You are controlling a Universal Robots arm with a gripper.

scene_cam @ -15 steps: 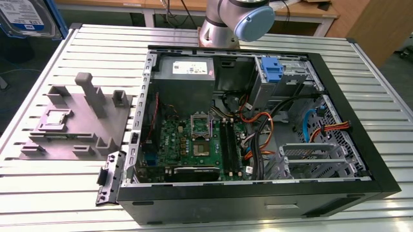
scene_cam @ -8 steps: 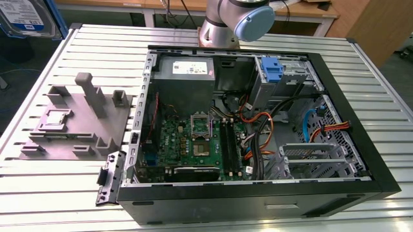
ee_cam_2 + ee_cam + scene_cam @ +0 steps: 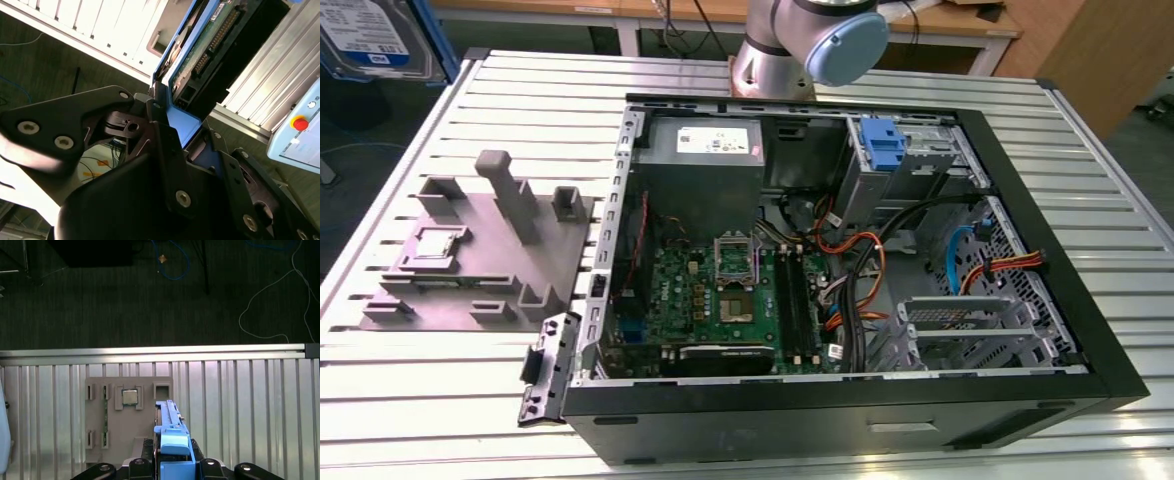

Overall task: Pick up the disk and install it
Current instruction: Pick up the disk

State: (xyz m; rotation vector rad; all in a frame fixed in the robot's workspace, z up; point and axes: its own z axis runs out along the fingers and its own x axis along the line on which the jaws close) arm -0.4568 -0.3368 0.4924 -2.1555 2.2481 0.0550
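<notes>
- A silver tabletop of ribbed aluminium slats (image 3: 467, 400) carries everything. In the first wrist view the tabletop (image 3: 250, 405) ends at a straight edge rail.
- A black, open desktop computer case (image 3: 787, 415) lies on its side on the slats.
- A flat grey plastic fixture plate with upright posts and slots (image 3: 467, 270) lies just beside the case, on the exterior view's left.
- The robot arm's round silver base (image 3: 767, 70) stands just behind the case's far wall.
</notes>
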